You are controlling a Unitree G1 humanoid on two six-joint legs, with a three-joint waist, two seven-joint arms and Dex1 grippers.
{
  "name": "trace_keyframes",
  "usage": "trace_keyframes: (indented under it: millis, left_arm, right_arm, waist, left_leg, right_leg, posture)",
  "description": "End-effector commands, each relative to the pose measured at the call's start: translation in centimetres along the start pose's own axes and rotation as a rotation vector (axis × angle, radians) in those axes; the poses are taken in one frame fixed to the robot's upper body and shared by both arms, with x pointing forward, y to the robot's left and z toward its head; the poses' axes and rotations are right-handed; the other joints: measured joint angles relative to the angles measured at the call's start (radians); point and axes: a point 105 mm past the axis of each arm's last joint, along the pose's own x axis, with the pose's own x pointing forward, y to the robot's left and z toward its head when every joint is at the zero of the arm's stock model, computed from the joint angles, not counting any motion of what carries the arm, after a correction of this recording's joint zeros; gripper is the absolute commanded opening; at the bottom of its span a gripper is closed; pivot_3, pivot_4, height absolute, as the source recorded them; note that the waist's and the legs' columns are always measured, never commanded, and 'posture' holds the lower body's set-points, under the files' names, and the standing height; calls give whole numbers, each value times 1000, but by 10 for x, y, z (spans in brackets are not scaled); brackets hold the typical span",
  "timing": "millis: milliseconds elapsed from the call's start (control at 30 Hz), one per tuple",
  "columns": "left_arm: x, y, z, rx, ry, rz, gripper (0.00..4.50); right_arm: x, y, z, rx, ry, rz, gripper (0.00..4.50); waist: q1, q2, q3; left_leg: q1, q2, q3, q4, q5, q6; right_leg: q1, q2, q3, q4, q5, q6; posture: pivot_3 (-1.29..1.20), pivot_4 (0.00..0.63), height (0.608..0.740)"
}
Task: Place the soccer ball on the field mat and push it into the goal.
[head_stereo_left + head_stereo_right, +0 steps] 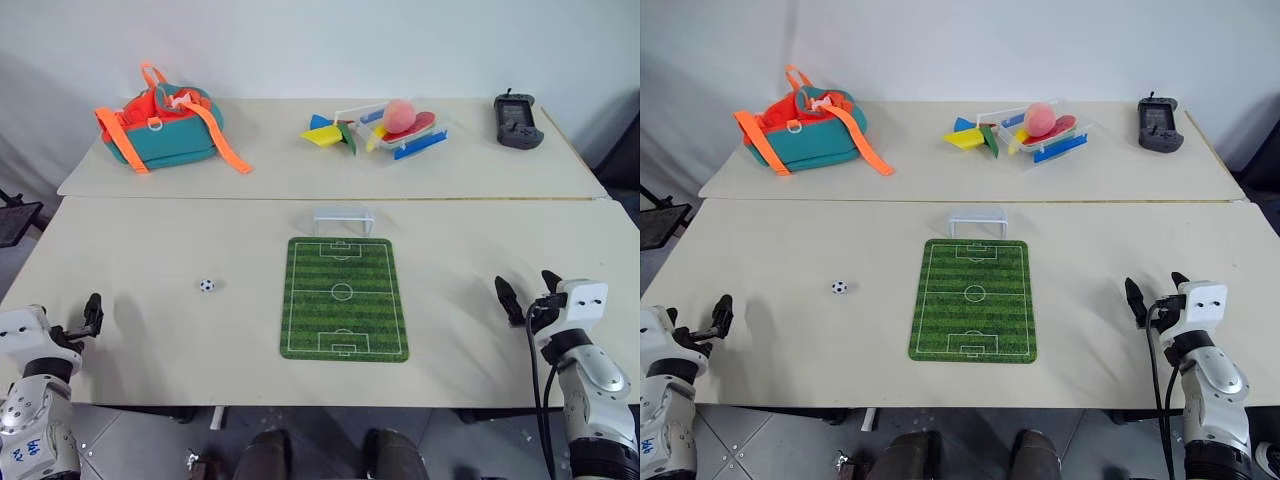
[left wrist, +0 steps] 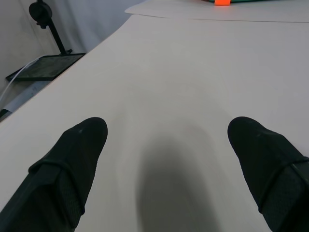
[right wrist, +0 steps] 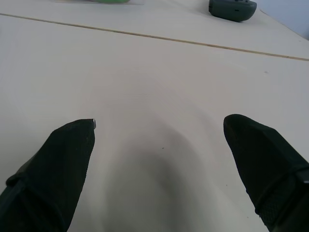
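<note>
The soccer ball (image 1: 207, 285) is a tiny white ball with black patches, lying on the bare table left of the field mat (image 1: 343, 297). This green mat with white pitch lines lies flat in the middle of the near table. At its far end stands the goal (image 1: 343, 219), a small translucent frame. My left gripper (image 2: 166, 128) hovers open over the table's near left corner, well short of the ball, with nothing between its fingers. On the near right, away from the mat, my right gripper (image 1: 528, 290) is open and empty too.
On the far table sit an orange and teal bag (image 1: 165, 125), a clear tray (image 1: 395, 125) of coloured toys with a pink ball-like toy, and a black controller (image 1: 518, 122). A seam separates the two tables. A black stand (image 2: 48, 29) stands beyond the left edge.
</note>
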Motion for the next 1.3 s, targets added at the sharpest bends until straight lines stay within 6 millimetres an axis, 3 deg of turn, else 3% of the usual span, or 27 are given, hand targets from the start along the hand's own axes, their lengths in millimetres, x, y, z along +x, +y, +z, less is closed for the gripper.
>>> trace_keyframes:
  millis: [33, 300, 567, 733, 867, 1100, 1300]
  left_arm:
    - [1, 0, 23, 83, -92, -15, 4477]
    - [-1, -7, 26, 42, -74, -63, 4477]
    - [-15, -64, 45, 70, -94, -510, 4477]
    - [-21, -100, 38, 99, -26, -765, 4477]
    - [-19, -118, 25, 141, 44, -890, 4477]
    - [11, -134, 20, 153, 44, -937, 4477]
    - [15, -142, 8, 162, 91, -1000, 4477]
  right_arm:
    - [-2, -5, 11, -11, -44, -9, 4500]
    - [-2, -3, 14, -16, -39, 52, 4500]
    - [-4, 9, 36, -10, -86, 262, 4500]
    - [-32, 53, 46, -5, -57, 619, 4500]
    - [-51, 65, 40, -93, 6, 772, 4500]
    - [-51, 55, 43, -95, -8, 693, 4500]
    - [-61, 53, 41, -98, 7, 669, 4500]
  waist:
    - [0, 0, 0]
    - [0, 0, 0]
    - [2, 0, 0]
    - [5, 1, 1]
    - [5, 1, 1]
    - [5, 1, 1]
    - [8, 1, 1]
  left_leg:
    - [0, 0, 0, 0, 0, 0]
    - [0, 1, 4, 0, 0, 0]
    - [-1, 5, 7, 0, -1, -1]
    - [-1, 12, 9, 1, -3, -5]
    - [-1, 12, 12, 2, -3, -4]
    - [-1, 13, 15, 6, -4, -3]
    - [-1, 13, 16, 6, -6, -4]
  right_leg:
    - [0, 0, 0, 0, 0, 0]
    - [-3, 1, 3, 1, 0, 0]
    - [-6, 5, 6, 1, 1, -2]
    - [-8, 12, 8, 1, 2, -4]
    - [-9, 13, 11, 0, 2, -4]
    - [-11, 13, 14, 1, 3, -5]
    - [-11, 13, 15, 6, 3, -4]
  posture:
    - [0, 150, 740]
    - [0, 150, 740]
    - [0, 150, 740]
    - [0, 150, 740]
    - [0, 150, 740]
    - [0, 150, 740]
    - [0, 150, 740]
